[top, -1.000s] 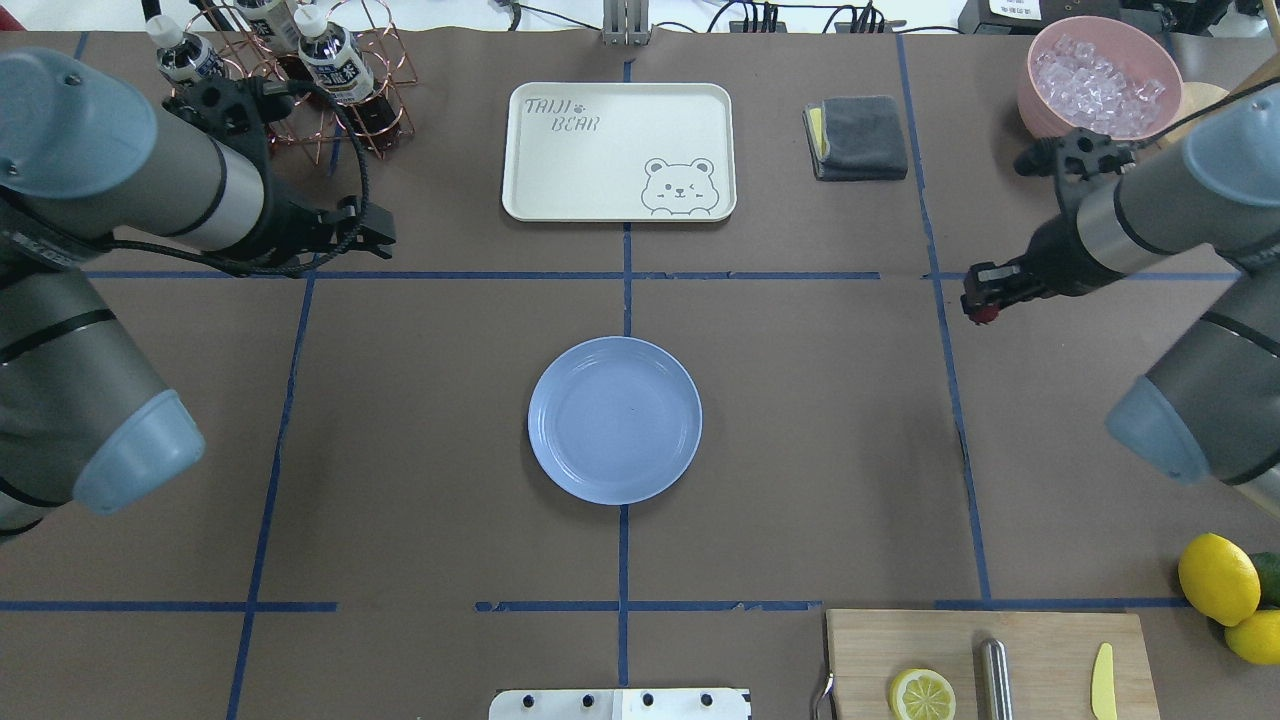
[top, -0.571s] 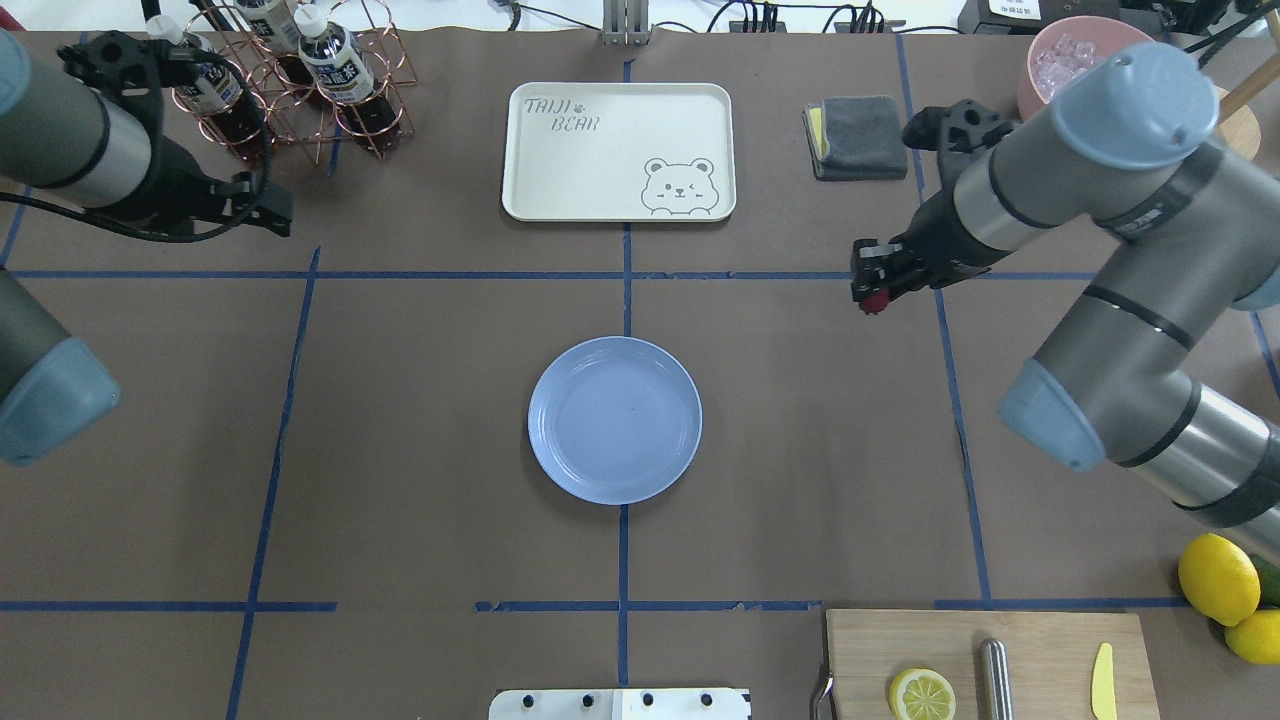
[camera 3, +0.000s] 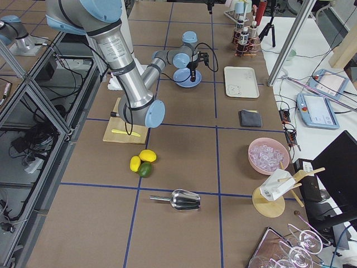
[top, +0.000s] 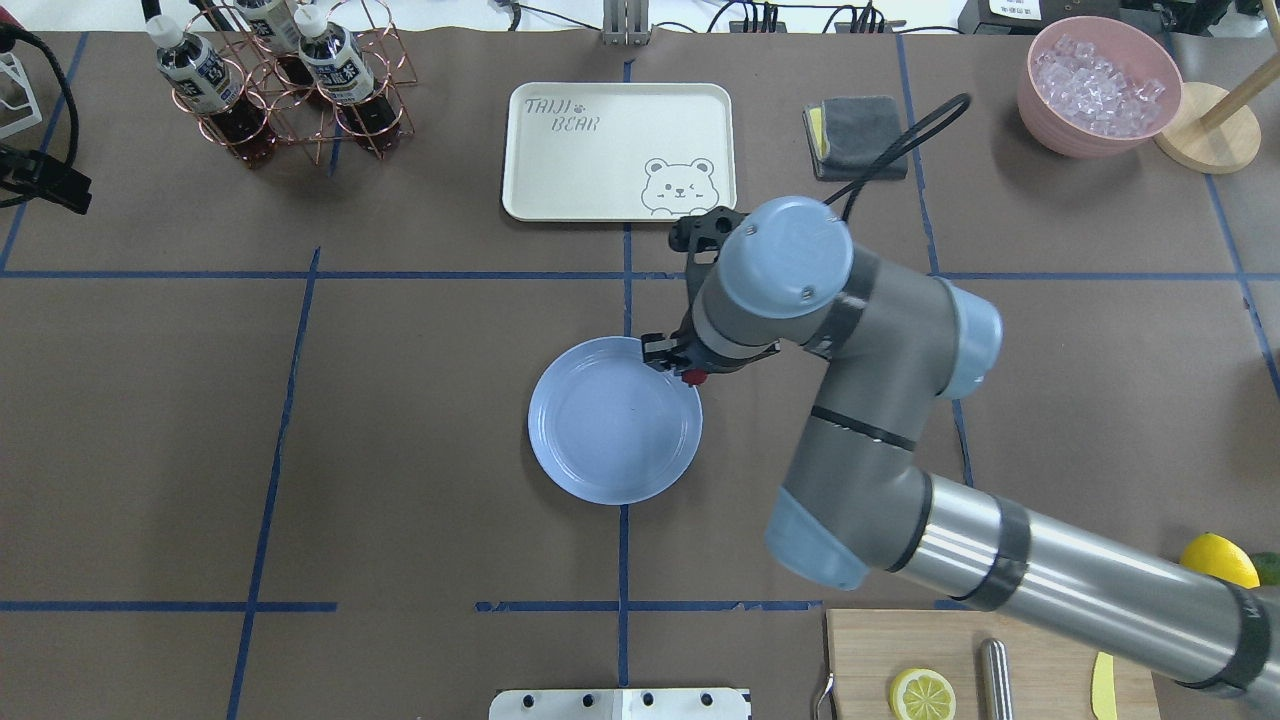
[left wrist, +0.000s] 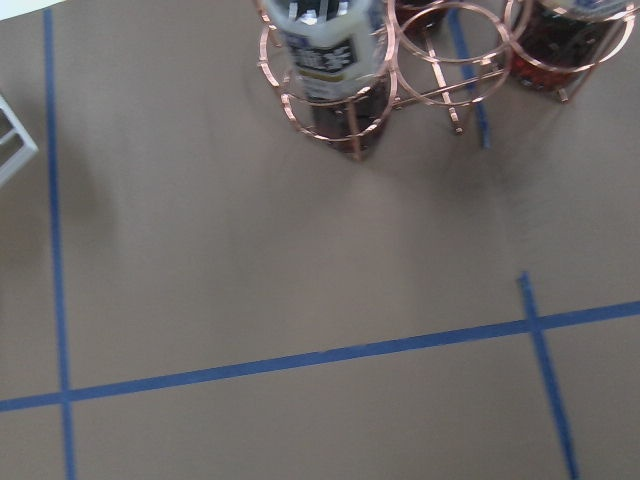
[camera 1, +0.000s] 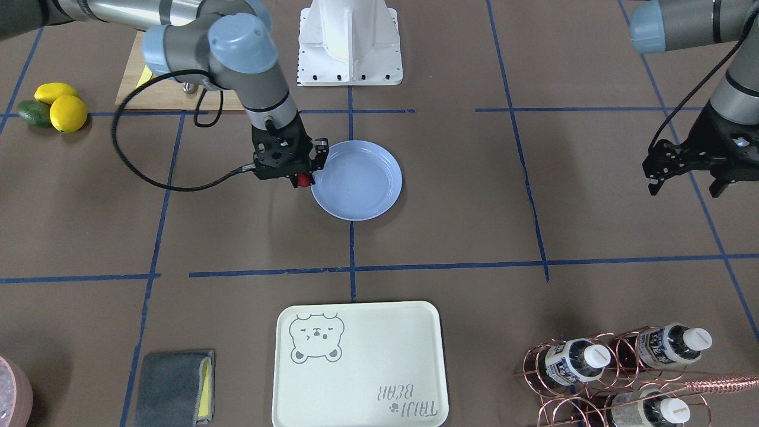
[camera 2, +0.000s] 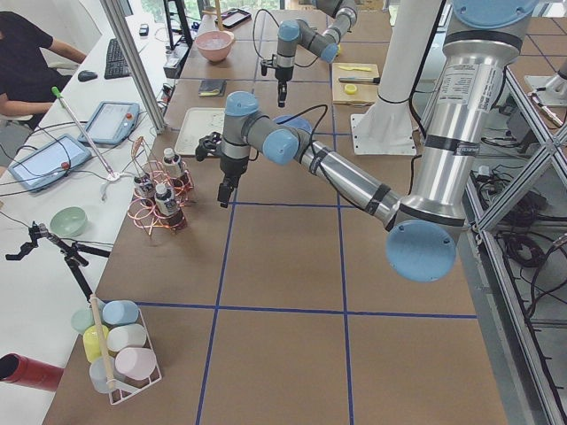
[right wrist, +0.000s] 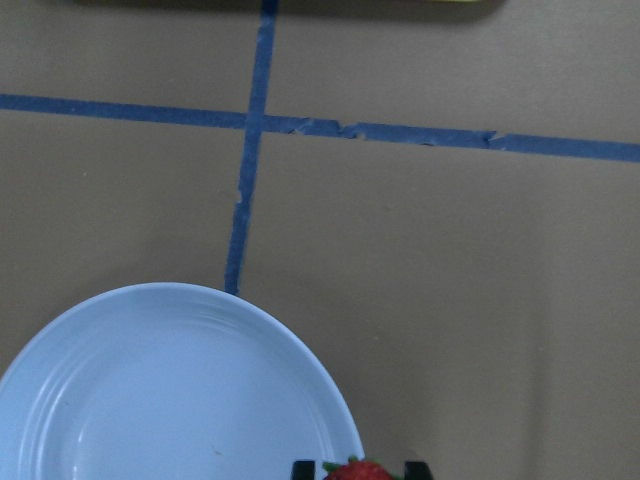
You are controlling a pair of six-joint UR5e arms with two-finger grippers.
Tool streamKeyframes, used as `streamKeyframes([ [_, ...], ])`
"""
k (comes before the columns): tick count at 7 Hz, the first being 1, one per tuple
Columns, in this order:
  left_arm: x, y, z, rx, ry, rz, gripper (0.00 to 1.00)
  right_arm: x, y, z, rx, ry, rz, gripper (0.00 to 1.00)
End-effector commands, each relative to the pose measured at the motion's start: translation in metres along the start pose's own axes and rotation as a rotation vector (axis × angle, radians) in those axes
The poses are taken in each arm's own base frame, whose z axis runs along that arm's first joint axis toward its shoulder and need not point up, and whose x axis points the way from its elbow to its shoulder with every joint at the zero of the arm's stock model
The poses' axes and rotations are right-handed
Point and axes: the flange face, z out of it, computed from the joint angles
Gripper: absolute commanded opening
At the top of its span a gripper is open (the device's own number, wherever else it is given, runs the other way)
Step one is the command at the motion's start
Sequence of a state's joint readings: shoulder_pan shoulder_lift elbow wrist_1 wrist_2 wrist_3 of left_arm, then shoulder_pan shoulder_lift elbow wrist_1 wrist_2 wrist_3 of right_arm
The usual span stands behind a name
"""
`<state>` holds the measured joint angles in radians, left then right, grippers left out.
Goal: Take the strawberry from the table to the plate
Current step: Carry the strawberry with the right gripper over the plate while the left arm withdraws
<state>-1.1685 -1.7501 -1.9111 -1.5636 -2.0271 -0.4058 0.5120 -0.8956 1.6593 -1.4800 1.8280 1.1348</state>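
The small red strawberry (top: 692, 376) is pinched in my right gripper (top: 689, 371), which is shut on it. It hangs just above the far right rim of the light-blue plate (top: 600, 430), which has nothing on it. The front view shows the strawberry (camera 1: 304, 180) at the plate's (camera 1: 362, 181) edge, and the right wrist view shows its top (right wrist: 355, 470) beside the rim (right wrist: 170, 400). My left gripper (camera 1: 683, 187) hangs open and holds nothing, far off near the bottle rack. The brown-paper table (top: 400, 400) carries blue tape lines.
A cream bear tray (top: 618, 150) lies behind the plate. A copper rack of bottles (top: 290, 80) stands at the back left, a grey cloth (top: 860, 137) and a pink bowl of ice (top: 1100, 85) at the back right. A cutting board (top: 990, 665) and a lemon (top: 1220, 560) are front right.
My right gripper has carried the strawberry leftward from the table's right side to the plate's rim. The left arm has pulled back to the left, almost out of the overhead view.
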Motion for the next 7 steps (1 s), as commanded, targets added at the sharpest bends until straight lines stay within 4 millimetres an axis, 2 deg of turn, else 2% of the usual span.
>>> streamKeyframes([
  [1,-0.027,-0.002,0.005,-0.009,-0.019,0.035,1.00,-0.062,0.008,0.034,0.001,0.042,-0.001,0.00],
  [3,-0.040,-0.004,0.005,-0.009,-0.029,0.034,1.00,-0.077,0.019,0.049,-0.006,0.059,-0.018,0.00],
  [5,-0.046,-0.004,0.005,-0.010,-0.034,0.051,1.00,-0.086,0.014,0.055,-0.010,0.069,-0.019,0.00],
  [6,-0.051,-0.005,0.006,-0.014,-0.038,0.044,1.00,-0.087,0.013,0.054,-0.009,0.066,-0.014,0.35],
  [7,-0.054,-0.005,0.009,-0.018,-0.040,0.045,1.00,-0.087,0.014,0.054,-0.010,0.067,-0.015,0.97],
])
